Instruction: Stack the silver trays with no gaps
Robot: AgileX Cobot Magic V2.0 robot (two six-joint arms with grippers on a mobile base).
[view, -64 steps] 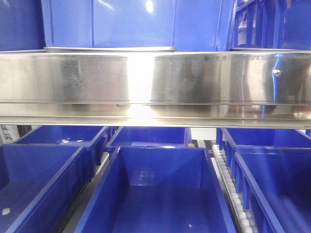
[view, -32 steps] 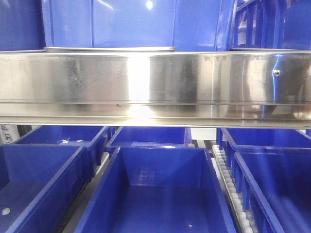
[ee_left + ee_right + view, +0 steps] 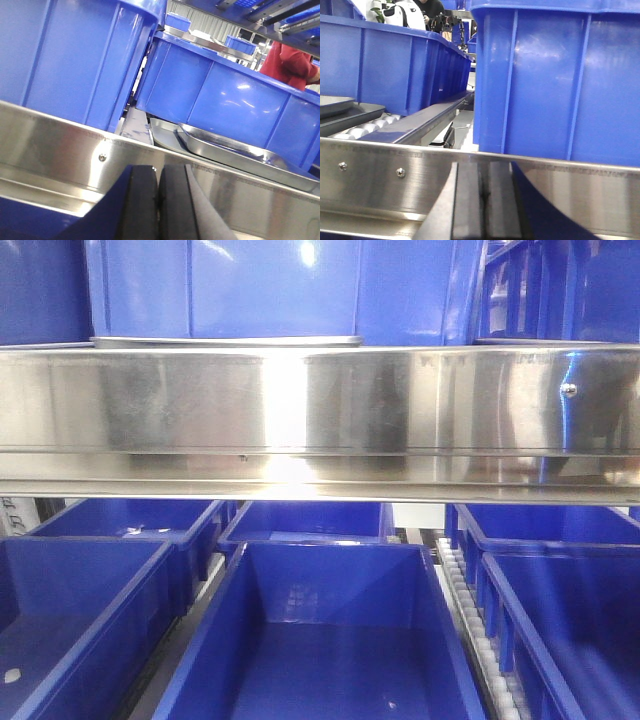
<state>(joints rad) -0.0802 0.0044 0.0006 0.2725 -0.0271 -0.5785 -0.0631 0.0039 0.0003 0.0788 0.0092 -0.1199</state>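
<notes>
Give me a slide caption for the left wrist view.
Closed left gripper in front of the steel shelf rail, facing two nested silver trays in front of blue bins.

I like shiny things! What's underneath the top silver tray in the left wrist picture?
Another silver tray lies under the top silver tray, poking out at its left side. The top one covers most of it, so whatever is below stays hidden.

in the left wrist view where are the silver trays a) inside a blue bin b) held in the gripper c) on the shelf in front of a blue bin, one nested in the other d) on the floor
c, the silver trays lie nested on the shelf behind the steel rail, in front of a blue bin; the left gripper is shut, below them.
</notes>
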